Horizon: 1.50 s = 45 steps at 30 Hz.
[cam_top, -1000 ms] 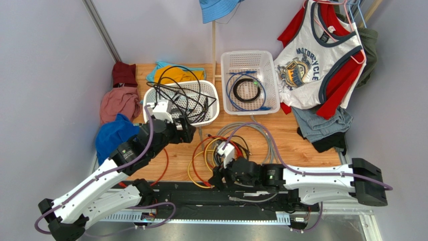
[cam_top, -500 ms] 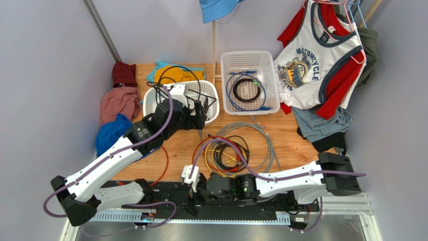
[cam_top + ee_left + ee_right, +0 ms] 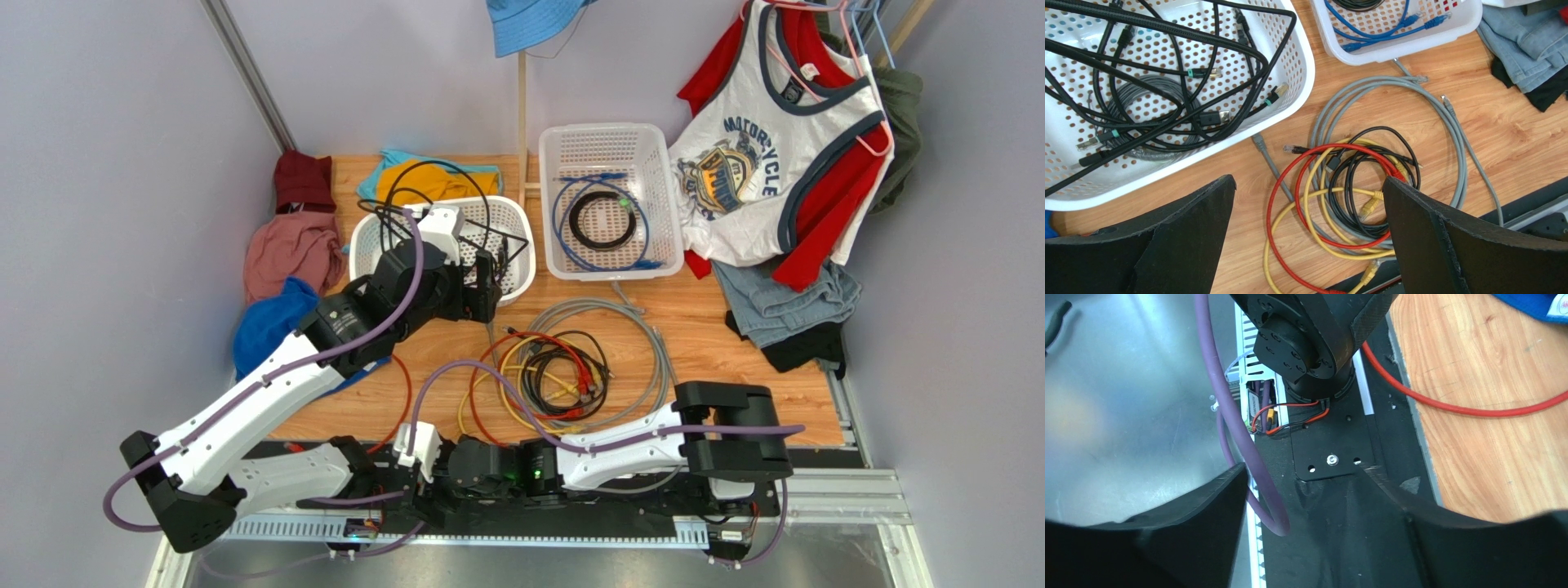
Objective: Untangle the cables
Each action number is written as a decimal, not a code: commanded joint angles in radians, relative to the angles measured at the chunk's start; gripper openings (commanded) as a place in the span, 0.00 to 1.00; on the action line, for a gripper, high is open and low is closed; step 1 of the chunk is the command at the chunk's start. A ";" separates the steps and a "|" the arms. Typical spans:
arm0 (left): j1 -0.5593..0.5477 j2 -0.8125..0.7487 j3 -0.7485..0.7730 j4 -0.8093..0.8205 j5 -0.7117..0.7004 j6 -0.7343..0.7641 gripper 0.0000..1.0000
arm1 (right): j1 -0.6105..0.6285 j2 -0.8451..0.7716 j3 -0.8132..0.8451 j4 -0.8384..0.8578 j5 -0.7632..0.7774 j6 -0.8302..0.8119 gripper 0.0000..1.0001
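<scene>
The cables (image 3: 552, 374) lie as a tangle of red, yellow, black and grey loops on the wooden table, in front of the baskets. The left wrist view shows the tangle (image 3: 1352, 190) below and between my fingers. My left gripper (image 3: 485, 292) is open and empty, above the table at the near rim of the left basket (image 3: 363, 245). That basket holds more black cables (image 3: 1155, 92). My right gripper (image 3: 405, 472) is open and empty, low over the black base plate (image 3: 1339, 496) by the left arm's base, away from the tangle.
A second white basket (image 3: 669, 208) at the back holds a blue and a black coil. A long red cable (image 3: 1475, 410) runs along the table's near edge. Clothes are piled at the left (image 3: 288, 251) and right (image 3: 785, 306). A purple hose (image 3: 1235, 429) hangs beside my right fingers.
My right arm has swung from the tangle down and left to the base plate, empty. My left gripper moved right along the left basket's rim and is still moving slowly.
</scene>
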 commanded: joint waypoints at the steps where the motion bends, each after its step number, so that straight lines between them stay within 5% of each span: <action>1: -0.003 -0.049 0.004 -0.010 -0.003 0.033 0.99 | -0.012 -0.007 0.043 0.110 -0.002 0.007 0.58; 2: -0.001 -0.062 0.000 -0.010 -0.009 0.033 0.99 | -0.010 -0.021 0.035 0.107 0.014 0.007 0.48; 4: -0.001 -0.075 -0.019 -0.004 -0.023 0.033 0.99 | -0.012 -0.045 0.010 0.090 0.031 0.008 0.47; 5: -0.001 -0.089 -0.025 0.000 -0.026 0.031 0.99 | -0.010 -0.064 0.009 0.072 0.040 0.007 0.60; 8: -0.001 -0.096 -0.042 0.000 -0.052 0.029 0.99 | -0.009 -0.099 0.013 -0.014 0.051 0.028 0.79; 10: 0.009 -0.086 -0.054 -0.019 -0.088 0.025 0.99 | -0.009 -0.127 -0.023 -0.026 0.077 0.045 0.81; 18: 0.216 -0.048 -0.308 -0.014 -0.034 -0.159 0.99 | -0.009 -0.300 -0.125 -0.084 0.239 0.062 0.81; 32: 0.262 0.026 -0.600 0.127 0.015 -0.470 0.95 | -0.010 -0.745 -0.298 -0.278 0.428 0.106 0.79; 45: 0.258 0.090 -0.583 0.010 -0.074 -0.538 0.88 | -0.010 -0.881 -0.352 -0.338 0.489 0.123 0.78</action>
